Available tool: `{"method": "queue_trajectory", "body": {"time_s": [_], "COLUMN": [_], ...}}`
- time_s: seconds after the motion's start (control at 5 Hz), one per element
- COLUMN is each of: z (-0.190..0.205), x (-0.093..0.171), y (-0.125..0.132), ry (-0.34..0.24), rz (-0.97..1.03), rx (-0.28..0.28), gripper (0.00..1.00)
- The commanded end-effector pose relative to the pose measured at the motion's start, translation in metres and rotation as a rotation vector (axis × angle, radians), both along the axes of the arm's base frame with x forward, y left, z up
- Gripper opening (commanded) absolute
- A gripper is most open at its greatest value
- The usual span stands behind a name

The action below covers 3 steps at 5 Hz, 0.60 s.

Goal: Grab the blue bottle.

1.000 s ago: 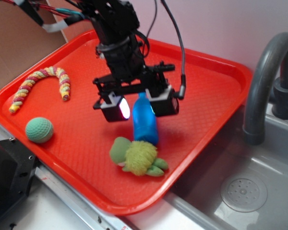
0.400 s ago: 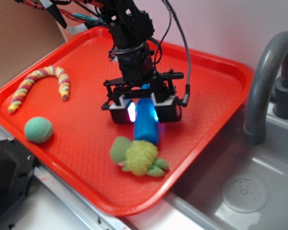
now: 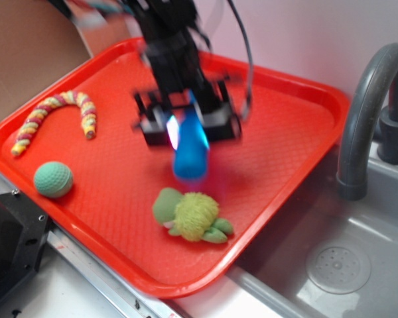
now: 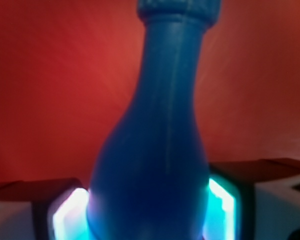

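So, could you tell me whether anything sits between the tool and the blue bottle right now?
Nothing visible does. The tool is shut on the blue bottle, whose body sits directly between both pads in the wrist view. The green plush toy lies apart, nearer the tray's front edge.

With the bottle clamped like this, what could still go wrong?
1. The tool grips the blue bottle on its rounded body, as the wrist view shows; a smooth curved surface may slip or pivot out.
2. The exterior view is motion-blurred, so the arm looks to be moving fast; a sudden swing might loosen the hold.
3. If dropped, the bottle would likely land near the green plush toy on the red tray and knock it.
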<state>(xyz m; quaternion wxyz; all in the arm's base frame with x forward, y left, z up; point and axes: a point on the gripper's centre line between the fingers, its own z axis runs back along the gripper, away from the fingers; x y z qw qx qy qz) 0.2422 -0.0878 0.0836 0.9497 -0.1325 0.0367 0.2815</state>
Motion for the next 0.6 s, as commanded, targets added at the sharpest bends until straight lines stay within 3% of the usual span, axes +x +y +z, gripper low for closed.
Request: {"method": "queue_trajectory", "body": {"time_s": [0.0, 0.2, 0.4], "z": [0.11, 0.16, 0.184], "x": [-0.01, -0.049, -0.057], "y": [0.029, 0.034, 0.039], "ry": [-0.141, -0.182, -0.175], "rz": [0.028, -0.001, 0.016], "rx": [0.053, 0.124, 0.08], "gripper": [0.0, 0.0, 0.0]}}
